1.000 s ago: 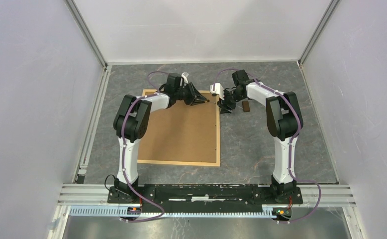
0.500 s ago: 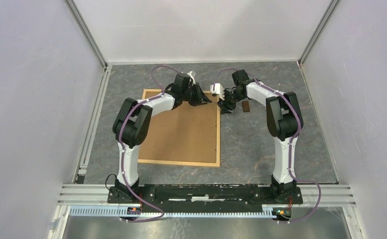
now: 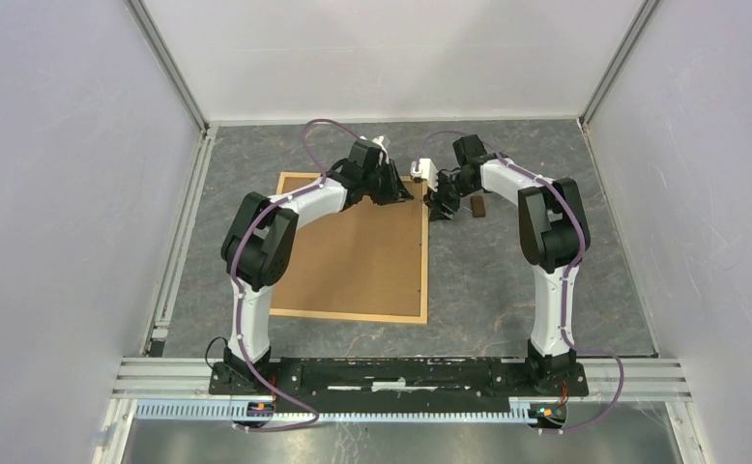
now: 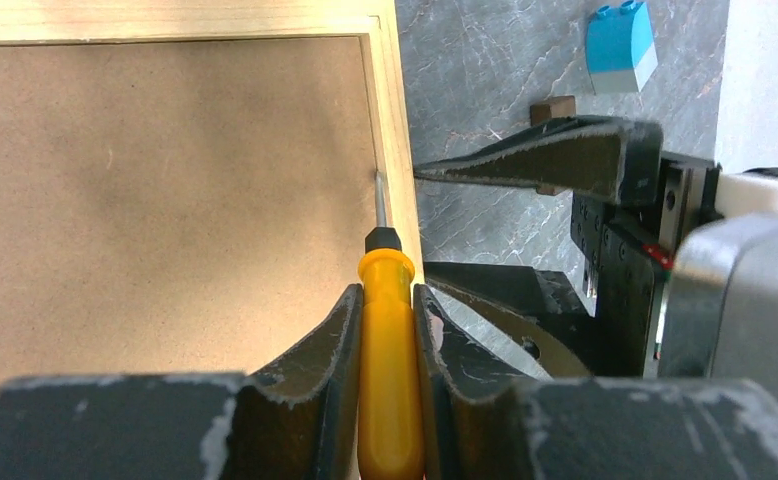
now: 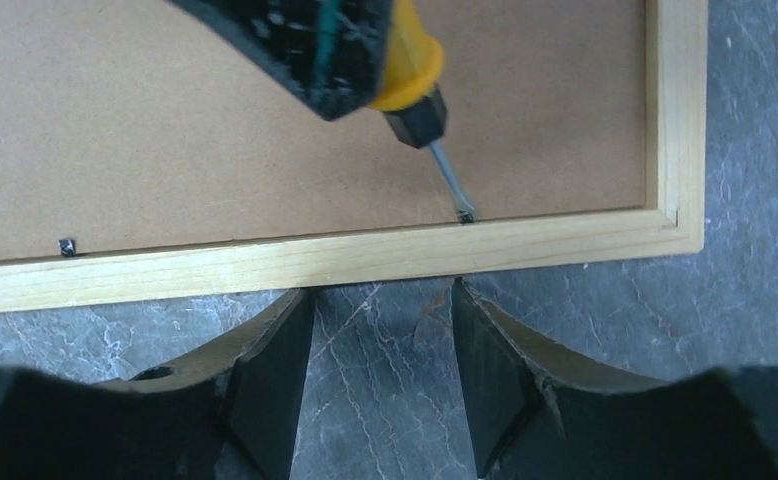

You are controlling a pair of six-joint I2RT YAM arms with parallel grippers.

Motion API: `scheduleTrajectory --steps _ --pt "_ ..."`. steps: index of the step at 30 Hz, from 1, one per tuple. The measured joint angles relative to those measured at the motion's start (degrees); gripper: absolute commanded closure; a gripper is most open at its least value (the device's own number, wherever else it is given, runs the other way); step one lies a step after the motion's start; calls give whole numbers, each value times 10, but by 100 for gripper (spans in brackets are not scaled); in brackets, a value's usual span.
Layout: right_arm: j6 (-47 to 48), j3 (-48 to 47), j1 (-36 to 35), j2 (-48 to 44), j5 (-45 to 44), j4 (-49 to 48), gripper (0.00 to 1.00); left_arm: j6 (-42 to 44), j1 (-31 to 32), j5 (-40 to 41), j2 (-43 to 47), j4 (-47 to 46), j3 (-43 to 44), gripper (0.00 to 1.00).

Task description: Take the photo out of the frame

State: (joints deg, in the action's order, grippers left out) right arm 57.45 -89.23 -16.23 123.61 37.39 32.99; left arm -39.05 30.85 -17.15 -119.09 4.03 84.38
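The frame (image 5: 365, 255) lies back-up on the table (image 5: 755, 150), its brown board (image 5: 215, 130) filling the wooden rim. The photo is not in view; it is probably face-down under that board. The left claw (image 4: 385, 295) is clamped on the yellow handle of a screwdriver (image 4: 389, 340). The blade reaches ahead of its fingertips to a small metal tab (image 5: 464, 214) at the seam between board and rim. The right claw (image 5: 380, 300) stands with its fingers apart and nothing between them. It sits just outside the rim, with the tab just ahead of it across the wood. A second tab (image 5: 66, 246) shows further along the same seam, to that claw's left. The frame looks light but stiff, and it will likely slide on the smooth table if the blade levers hard, so the rim wants bracing from the side facing the right claw. The board looks thin and rigid and should lift from one edge once every tab is bent back. The photo is probably a limp, easily creased sheet lying flat. It would best be pinched at a bare corner or border and peeled up gently, with the fingers kept off the printed face.
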Motion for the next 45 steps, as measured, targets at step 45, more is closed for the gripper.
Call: scheduleTrajectory --steps 45 --pt "-711 8 -102 -42 -429 -106 34 48 -113 -17 182 36 -123 98"
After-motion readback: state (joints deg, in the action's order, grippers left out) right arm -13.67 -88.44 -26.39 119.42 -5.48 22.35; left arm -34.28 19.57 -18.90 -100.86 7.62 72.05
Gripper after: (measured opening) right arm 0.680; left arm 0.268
